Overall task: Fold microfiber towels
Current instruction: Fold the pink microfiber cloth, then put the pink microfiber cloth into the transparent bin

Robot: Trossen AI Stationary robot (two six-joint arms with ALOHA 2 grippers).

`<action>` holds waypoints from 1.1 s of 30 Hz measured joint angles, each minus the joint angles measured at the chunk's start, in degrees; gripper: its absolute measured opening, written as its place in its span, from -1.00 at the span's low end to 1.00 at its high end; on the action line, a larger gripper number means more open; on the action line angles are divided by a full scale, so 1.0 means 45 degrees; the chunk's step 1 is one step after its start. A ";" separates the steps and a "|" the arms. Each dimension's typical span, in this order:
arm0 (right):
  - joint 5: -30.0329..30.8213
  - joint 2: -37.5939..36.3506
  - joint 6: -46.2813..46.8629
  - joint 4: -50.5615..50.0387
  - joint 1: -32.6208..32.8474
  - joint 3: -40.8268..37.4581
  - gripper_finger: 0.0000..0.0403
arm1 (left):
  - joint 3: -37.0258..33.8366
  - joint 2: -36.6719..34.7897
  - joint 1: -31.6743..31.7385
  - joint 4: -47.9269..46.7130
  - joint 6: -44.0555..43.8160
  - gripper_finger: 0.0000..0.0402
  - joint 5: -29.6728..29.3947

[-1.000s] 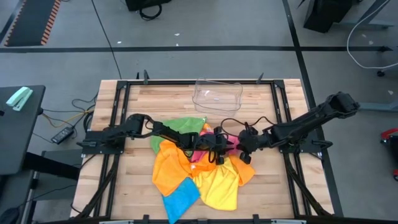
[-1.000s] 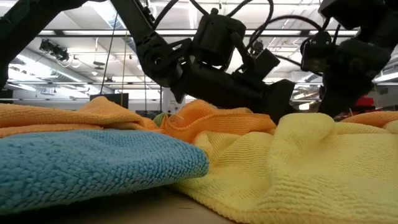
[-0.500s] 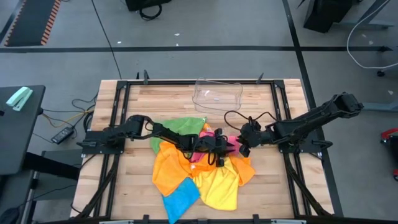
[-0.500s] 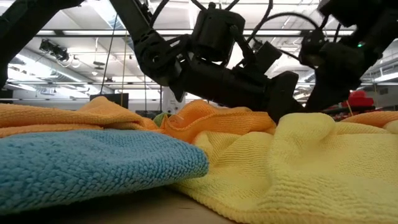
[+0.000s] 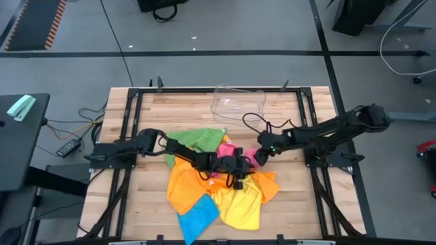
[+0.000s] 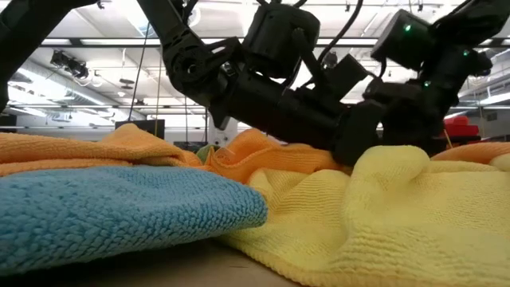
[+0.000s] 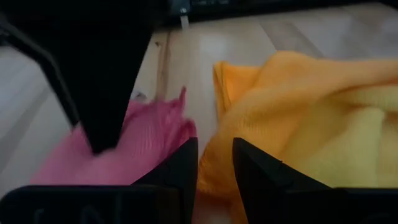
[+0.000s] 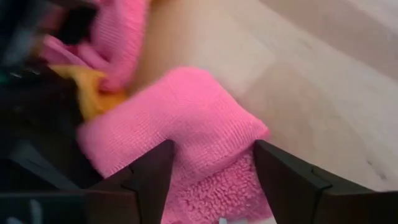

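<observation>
1. On the wooden table, toward its near half, we see the microfiber towels heaped together: a green towel at the far left of the heap, a pink towel beside it, an orange towel spreading under both, a yellow towel in front and a blue towel at the near edge.
2. At the far edge of the table a clear plastic tray stands just beyond the heap.
3. We find the left gripper reaching in low from the left side, down on the middle of the heap where pink meets orange. In its wrist view the two fingers stand close together with a narrow gap, and orange cloth shows right at that gap; we cannot tell whether any cloth is pinched.
4. We find the right gripper at the right edge of the pink towel. Its wrist view shows the fingers spread wide, released, with the pink towel lying between and just ahead of them on the bare wood.
5. From table height we see the blue towel and the yellow towel in front, the orange behind, and both dark arms bent down over the heap.
</observation>
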 joint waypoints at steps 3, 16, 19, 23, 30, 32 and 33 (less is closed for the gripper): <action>-0.0371 0.0050 -0.0126 -0.0111 -0.0083 0.0000 0.19 | 0.0000 0.0000 -0.0227 -0.0276 0.0001 -0.45 -0.0011; 0.0203 -0.1769 -0.1396 -0.1930 0.0294 0.0770 0.19 | 0.0005 -0.0010 -0.0648 -0.0992 0.0142 -0.45 0.0013; 0.1288 -0.1769 -0.2694 -0.1955 0.1134 0.1340 0.19 | 0.0010 -0.0019 -0.0611 -0.1293 0.0336 -0.45 0.0038; 0.3237 -0.1109 -0.4745 -0.1892 0.2639 0.2092 0.19 | 0.0034 -0.0169 -0.0601 -0.2096 0.0342 -0.45 0.0032; 0.5422 0.1072 -0.6697 -0.1926 0.4276 0.3125 0.18 | 0.0007 -0.0618 -0.0596 -0.3179 0.0100 -0.45 0.0473; 0.5511 0.1709 -0.6918 -0.2070 0.4467 0.3453 0.18 | -0.0005 -0.0749 -0.0608 -0.3444 -0.0195 -0.45 0.0723; 0.5521 0.2017 -0.6936 -0.2283 0.4532 0.3624 0.18 | -0.0004 -0.0772 -0.0622 -0.3470 -0.0331 -0.45 0.0859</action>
